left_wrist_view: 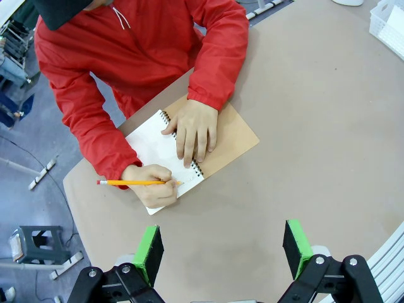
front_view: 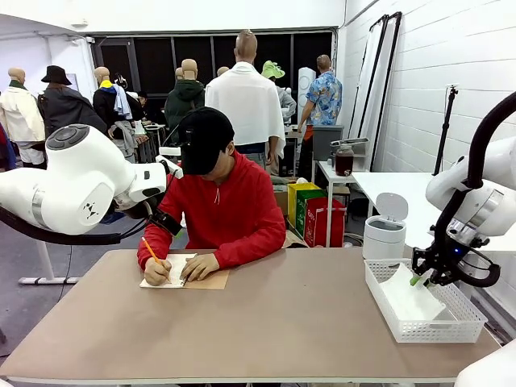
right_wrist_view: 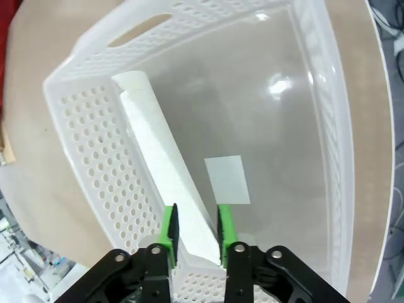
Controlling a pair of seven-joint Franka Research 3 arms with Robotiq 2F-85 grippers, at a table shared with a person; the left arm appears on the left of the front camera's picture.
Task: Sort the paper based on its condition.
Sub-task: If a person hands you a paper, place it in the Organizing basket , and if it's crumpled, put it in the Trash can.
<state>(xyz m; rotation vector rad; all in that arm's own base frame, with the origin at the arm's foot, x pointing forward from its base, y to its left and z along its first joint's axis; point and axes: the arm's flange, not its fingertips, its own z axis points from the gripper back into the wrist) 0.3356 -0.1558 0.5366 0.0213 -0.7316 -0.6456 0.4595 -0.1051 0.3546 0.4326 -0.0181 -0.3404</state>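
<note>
A white paper [right_wrist_view: 158,151] leans up the holed side wall of the white basket [right_wrist_view: 88,145], curled lengthwise. Its lower end stands between the green pads [right_wrist_view: 169,228] of my right gripper [right_wrist_view: 196,230]. The jaws stand a little apart around the sheet, so the gripper is open. From the front, the right gripper [front_view: 420,280] hangs just over the basket [front_view: 403,330], with the paper [front_view: 413,297] inside it. My left gripper [left_wrist_view: 223,252] hovers open above bare table, nothing between its pads [left_wrist_view: 149,252]. It sits short of a person writing in a spiral notebook [left_wrist_view: 151,145].
The person in a red top holds a yellow pencil [left_wrist_view: 136,183] and rests the other hand on the notebook [front_view: 173,270], brown cover [left_wrist_view: 233,136] folded out. A small pale rectangle [right_wrist_view: 227,180] lies on the basket's floor. A white lidded bin [front_view: 384,234] stands behind the basket.
</note>
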